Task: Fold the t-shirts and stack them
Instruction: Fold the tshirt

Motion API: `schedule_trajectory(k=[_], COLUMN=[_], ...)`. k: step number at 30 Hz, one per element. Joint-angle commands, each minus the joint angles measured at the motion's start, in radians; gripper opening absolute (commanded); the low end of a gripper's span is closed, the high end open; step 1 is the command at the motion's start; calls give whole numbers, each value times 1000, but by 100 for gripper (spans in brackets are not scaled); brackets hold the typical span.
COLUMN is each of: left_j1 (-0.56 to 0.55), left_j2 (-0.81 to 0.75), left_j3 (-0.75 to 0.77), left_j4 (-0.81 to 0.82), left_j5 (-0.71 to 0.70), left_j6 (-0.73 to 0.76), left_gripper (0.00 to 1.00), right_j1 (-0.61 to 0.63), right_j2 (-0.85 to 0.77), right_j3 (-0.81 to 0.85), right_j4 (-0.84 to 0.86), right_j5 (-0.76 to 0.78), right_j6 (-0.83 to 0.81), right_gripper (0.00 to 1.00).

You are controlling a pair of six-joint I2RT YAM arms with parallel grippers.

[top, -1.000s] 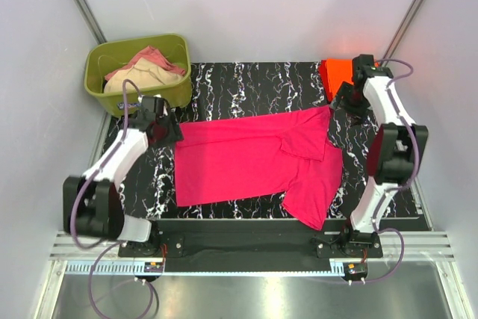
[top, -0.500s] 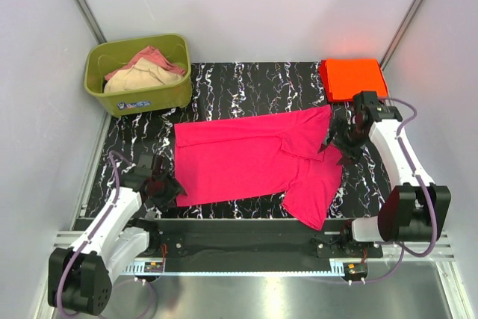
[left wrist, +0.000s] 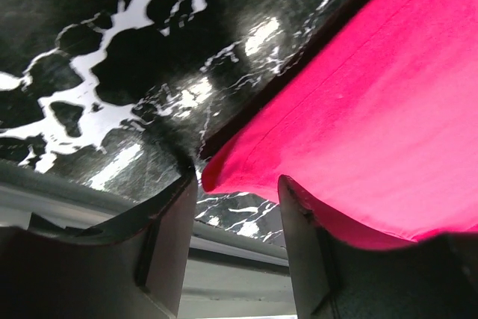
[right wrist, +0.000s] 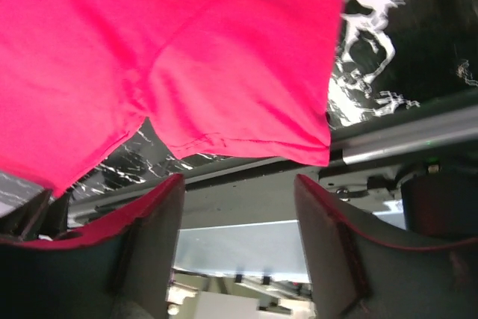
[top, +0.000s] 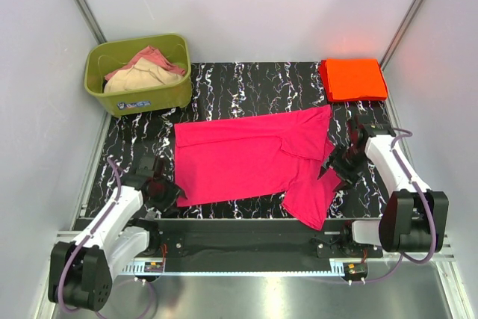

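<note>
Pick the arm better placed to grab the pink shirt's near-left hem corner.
Left. The left arm's fingers are open, and that corner of the pink shirt lies right between them in the wrist view. The right arm's fingers are at the shirt's opposite, right side.

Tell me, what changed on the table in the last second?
Both arms swung back toward the near edge. The left gripper left the green tub and reached the near-left corner of the pink shirt, jaws open around it. The right gripper left its place near the folded orange shirt and came to the pink sleeve, rumpling its edge. Tub and orange shirt stayed put.
</note>
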State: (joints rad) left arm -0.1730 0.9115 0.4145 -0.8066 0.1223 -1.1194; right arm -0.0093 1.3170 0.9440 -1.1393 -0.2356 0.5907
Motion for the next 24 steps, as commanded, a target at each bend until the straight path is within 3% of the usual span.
schedule_trajectory(k=[1,8,24], left_j1=[-3,-2,0], left_j2=[-39,-10,53], left_j3=[-5,-14,64], left_j4=[-55,-42,7], left_j5=[-29,-50,-76], left_j6=[-37,-42,15], left_gripper=[52,46,15], right_j1=[3,-17,-34], right_j2=[-45,-24,8], right_j3=[-23,-91,-201], right_j4=[-30,27,197], right_j5=[87,156,278], right_j6=[75,136,334], right_gripper=[66,48,49])
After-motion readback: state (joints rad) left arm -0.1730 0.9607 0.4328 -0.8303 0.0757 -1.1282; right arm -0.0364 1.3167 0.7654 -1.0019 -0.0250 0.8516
